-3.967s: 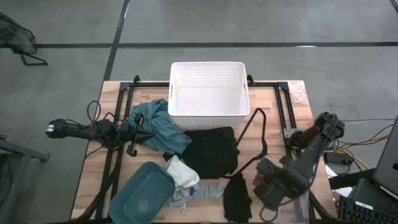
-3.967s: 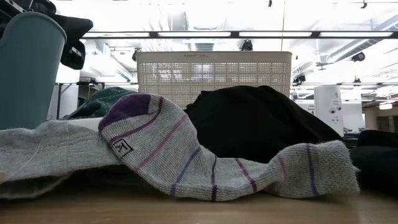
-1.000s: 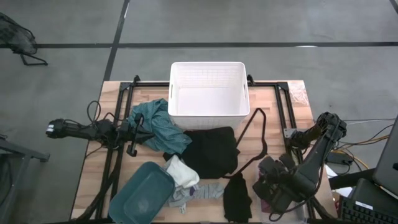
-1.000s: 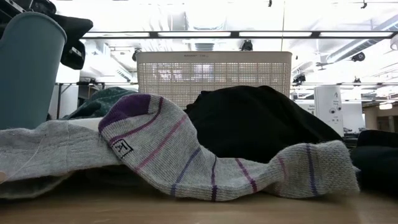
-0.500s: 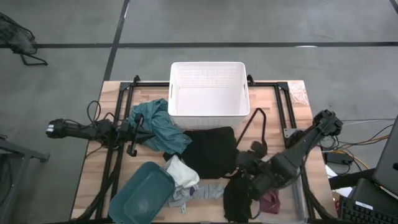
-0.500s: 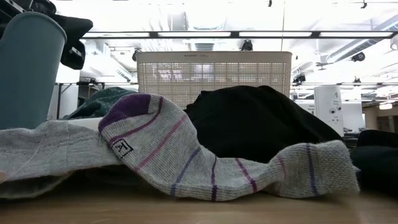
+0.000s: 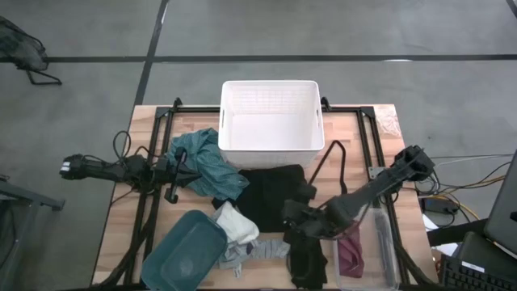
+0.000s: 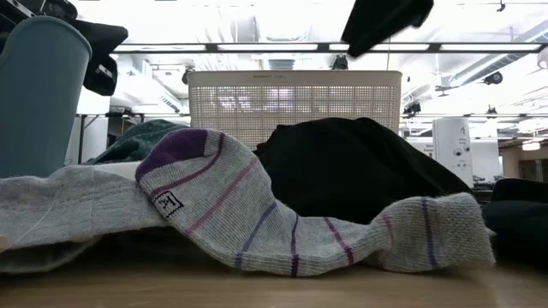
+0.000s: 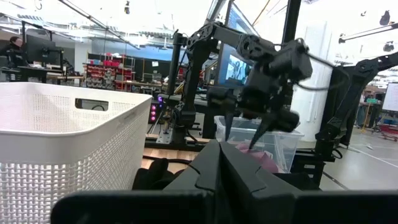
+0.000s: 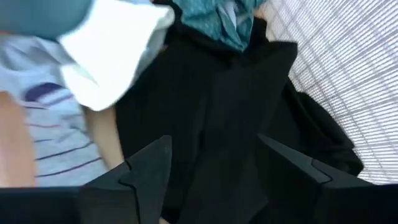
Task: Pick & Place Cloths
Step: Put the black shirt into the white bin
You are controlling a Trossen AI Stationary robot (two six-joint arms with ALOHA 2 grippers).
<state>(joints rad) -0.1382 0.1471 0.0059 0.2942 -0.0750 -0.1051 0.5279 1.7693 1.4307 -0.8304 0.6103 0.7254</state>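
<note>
Your right gripper [image 7: 297,220] hangs with fingers spread wide and empty over the near edge of the large black cloth [image 7: 271,194] in front of the basket [image 7: 271,113], small black cloth [image 7: 305,257] just below it, while your left gripper [image 7: 172,174], fingers together, waits beside the teal cloth [image 7: 206,162].

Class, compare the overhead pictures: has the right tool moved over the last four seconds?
Yes. The right tool has swung away from the table's right edge, where the maroon cloth lies, toward the middle, now above the black cloth.
</note>
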